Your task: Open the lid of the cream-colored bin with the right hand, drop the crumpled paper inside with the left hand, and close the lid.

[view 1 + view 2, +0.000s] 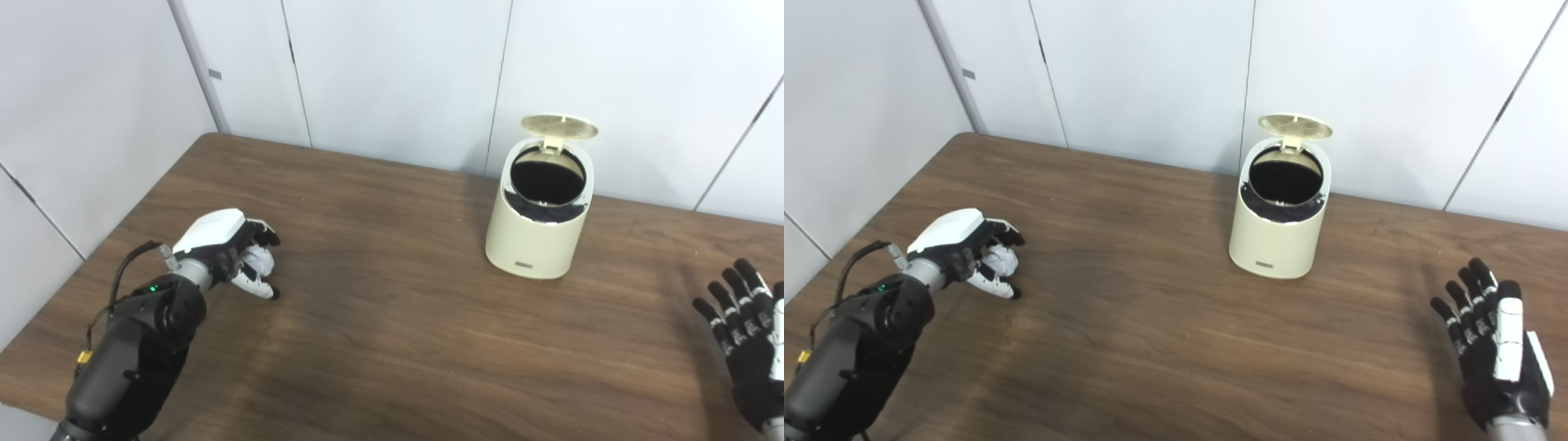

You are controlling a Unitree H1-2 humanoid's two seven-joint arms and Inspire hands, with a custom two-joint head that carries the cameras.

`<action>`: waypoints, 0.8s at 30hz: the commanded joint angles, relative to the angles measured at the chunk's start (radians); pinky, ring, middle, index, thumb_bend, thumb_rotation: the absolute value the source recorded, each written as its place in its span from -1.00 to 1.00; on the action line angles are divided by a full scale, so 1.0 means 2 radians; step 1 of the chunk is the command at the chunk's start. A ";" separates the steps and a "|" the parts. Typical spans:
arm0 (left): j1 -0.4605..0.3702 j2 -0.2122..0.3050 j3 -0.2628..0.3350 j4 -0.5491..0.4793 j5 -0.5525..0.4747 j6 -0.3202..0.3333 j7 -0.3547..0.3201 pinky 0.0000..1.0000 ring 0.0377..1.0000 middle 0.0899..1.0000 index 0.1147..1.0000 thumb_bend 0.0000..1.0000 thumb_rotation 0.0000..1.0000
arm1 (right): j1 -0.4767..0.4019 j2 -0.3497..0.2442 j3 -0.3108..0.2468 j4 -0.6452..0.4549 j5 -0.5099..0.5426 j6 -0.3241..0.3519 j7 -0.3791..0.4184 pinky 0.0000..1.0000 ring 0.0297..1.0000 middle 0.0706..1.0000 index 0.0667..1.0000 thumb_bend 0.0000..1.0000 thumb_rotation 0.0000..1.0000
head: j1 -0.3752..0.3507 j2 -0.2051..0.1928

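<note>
The cream-colored bin [539, 236] stands upright toward the back of the table, its round lid [559, 126] flipped up and the dark inside showing. At the left, my left hand [229, 248] rests low on the table with its fingers curled around the white crumpled paper [260, 260]. My right hand [1488, 334] hovers at the right front, palm showing, fingers spread and holding nothing, well apart from the bin.
The brown wooden table [392, 318] runs up to white wall panels [398, 67] behind the bin. The table's left edge slants close to my left arm.
</note>
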 commanded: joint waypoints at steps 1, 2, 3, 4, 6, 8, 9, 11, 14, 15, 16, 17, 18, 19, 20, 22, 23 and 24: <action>-0.012 0.022 0.001 -0.003 0.002 -0.001 0.013 0.37 0.52 0.52 0.41 0.61 -0.83 | -0.017 -0.004 -0.003 -0.017 0.005 -0.008 -0.001 0.76 0.90 0.92 0.88 0.01 0.87 | 0.000 0.000; -0.012 0.023 -0.001 -0.002 0.004 0.000 0.011 0.37 0.52 0.52 0.42 0.60 -0.81 | -0.017 -0.005 -0.003 -0.017 0.004 -0.009 0.000 0.76 0.90 0.92 0.88 0.02 0.86 | 0.000 0.000; -0.012 0.024 -0.003 0.000 0.004 0.000 0.010 0.36 0.51 0.51 0.42 0.60 -0.81 | -0.017 -0.005 -0.002 -0.017 0.003 -0.009 0.001 0.76 0.90 0.92 0.88 0.02 0.86 | 0.000 0.000; -0.013 0.026 -0.004 0.001 0.004 0.000 0.010 0.35 0.49 0.50 0.42 0.60 -0.81 | -0.016 -0.006 -0.002 -0.017 0.004 -0.009 0.002 0.76 0.90 0.92 0.88 0.02 0.87 | 0.000 0.000; -0.013 0.027 -0.006 0.003 0.001 0.000 0.011 0.33 0.47 0.48 0.42 0.59 -0.81 | -0.016 -0.007 -0.002 -0.018 0.005 -0.008 0.003 0.76 0.90 0.92 0.88 0.04 0.87 | 0.000 0.000; -0.014 0.024 -0.004 0.004 -0.002 0.003 0.010 0.32 0.44 0.47 0.41 0.60 -0.83 | -0.016 -0.007 -0.002 -0.018 0.005 -0.008 0.003 0.76 0.90 0.92 0.89 0.05 0.87 | 0.001 0.001; -0.015 0.020 -0.001 0.003 -0.001 0.005 0.005 0.30 0.43 0.47 0.39 0.59 -0.86 | -0.016 -0.008 -0.002 -0.018 0.006 -0.007 0.004 0.76 0.90 0.92 0.89 0.05 0.87 | 0.001 0.002; -0.016 0.014 0.006 0.002 0.002 0.007 -0.003 0.23 0.36 0.45 0.36 0.57 -0.93 | -0.015 -0.008 -0.001 -0.019 0.006 -0.006 0.004 0.77 0.91 0.93 0.90 0.04 0.89 | 0.001 0.002; -0.018 0.002 0.018 -0.001 0.002 0.007 -0.008 -0.01 0.08 0.16 0.30 0.39 -1.00 | -0.015 -0.009 0.000 -0.018 0.005 -0.006 0.005 0.78 0.91 0.94 0.91 0.04 0.92 | 0.000 0.002; -0.018 -0.004 0.023 -0.004 0.000 0.007 -0.006 -0.12 -0.03 0.02 0.26 0.24 -1.00 | -0.014 -0.010 0.000 -0.018 0.005 -0.008 0.007 0.78 0.92 0.94 0.91 0.04 0.93 | 0.000 0.002; -0.018 -0.008 0.027 -0.006 -0.001 0.007 -0.006 -0.18 -0.10 -0.05 0.24 0.17 -1.00 | -0.014 -0.010 0.001 -0.017 0.006 -0.009 0.008 0.79 0.92 0.94 0.92 0.04 0.93 | 0.000 0.002; -0.018 -0.011 0.029 -0.007 -0.001 0.007 -0.005 -0.21 -0.14 -0.11 0.18 0.12 -1.00 | -0.014 -0.011 0.001 -0.017 0.006 -0.010 0.009 0.79 0.92 0.94 0.92 0.05 0.94 | 0.000 0.002; -0.018 -0.014 0.032 -0.008 0.001 0.007 -0.004 -0.23 -0.16 -0.18 0.08 0.07 -1.00 | -0.014 -0.011 0.001 -0.017 0.006 -0.009 0.009 0.79 0.92 0.94 0.92 0.05 0.94 | 0.000 0.002; -0.017 -0.017 0.033 -0.008 0.004 0.007 -0.002 -0.20 -0.19 -0.21 0.01 0.04 -1.00 | -0.014 -0.011 0.001 -0.017 0.006 -0.009 0.009 0.79 0.92 0.94 0.92 0.05 0.94 | 0.000 0.002; -0.017 -0.018 0.033 -0.006 0.004 0.007 0.005 -0.15 -0.23 -0.18 -0.01 0.02 -1.00 | -0.014 -0.011 0.000 -0.017 0.007 -0.009 0.009 0.79 0.92 0.94 0.91 0.05 0.94 | 0.000 0.002; -0.016 -0.020 0.033 -0.003 0.005 0.006 0.013 -0.12 -0.25 -0.15 -0.05 0.00 -1.00 | -0.014 -0.011 -0.001 -0.017 0.009 -0.008 0.009 0.79 0.92 0.94 0.91 0.05 0.94 | -0.001 0.002; -0.016 -0.020 0.032 -0.001 0.005 0.006 0.016 -0.12 -0.25 -0.14 -0.07 0.00 -1.00 | -0.014 -0.011 0.000 -0.017 0.009 -0.008 0.010 0.79 0.92 0.94 0.91 0.05 0.95 | 0.000 0.003; -0.016 -0.020 0.032 -0.001 0.004 0.006 0.018 -0.14 -0.26 -0.14 -0.07 0.00 -1.00 | -0.014 -0.011 0.000 -0.017 0.009 -0.009 0.010 0.79 0.92 0.94 0.91 0.05 0.95 | 0.000 0.002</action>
